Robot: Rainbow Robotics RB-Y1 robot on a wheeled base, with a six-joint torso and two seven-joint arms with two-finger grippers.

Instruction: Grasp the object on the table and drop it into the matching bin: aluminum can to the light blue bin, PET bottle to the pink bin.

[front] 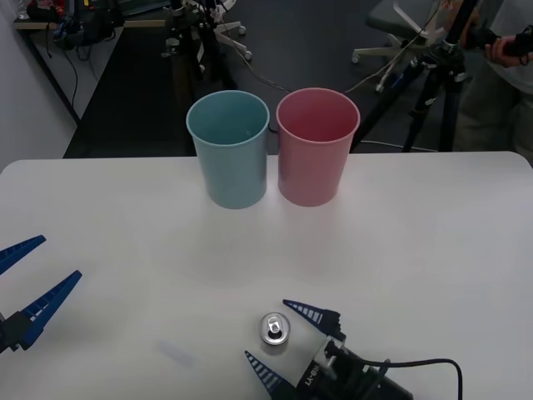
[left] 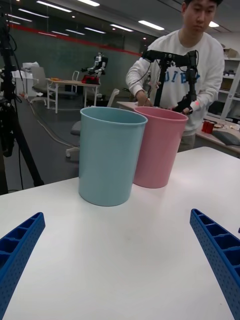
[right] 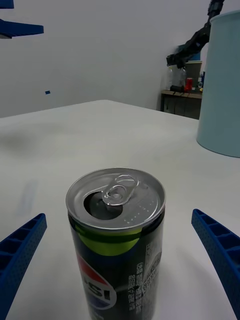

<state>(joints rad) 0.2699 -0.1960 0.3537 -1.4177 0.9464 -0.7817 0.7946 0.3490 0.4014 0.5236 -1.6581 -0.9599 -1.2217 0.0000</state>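
Dark floor [front: 308, 42], office chair [front: 400, 25], ceiling lights [left: 150, 24]

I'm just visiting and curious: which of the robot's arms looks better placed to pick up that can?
The right. Its right gripper already has open fingers on either side of the aluminum can, while the left gripper waits, open, at the table's far left edge.

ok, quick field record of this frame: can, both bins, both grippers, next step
can: small silver-topped aluminium drink can, upright on the white table, near edge
right gripper: open, fingers either side of the can, not touching
left gripper: open, idle over the table's left side
bins: tall light blue plastic bin left of tall pink plastic bin, far side
next: probably close on the can
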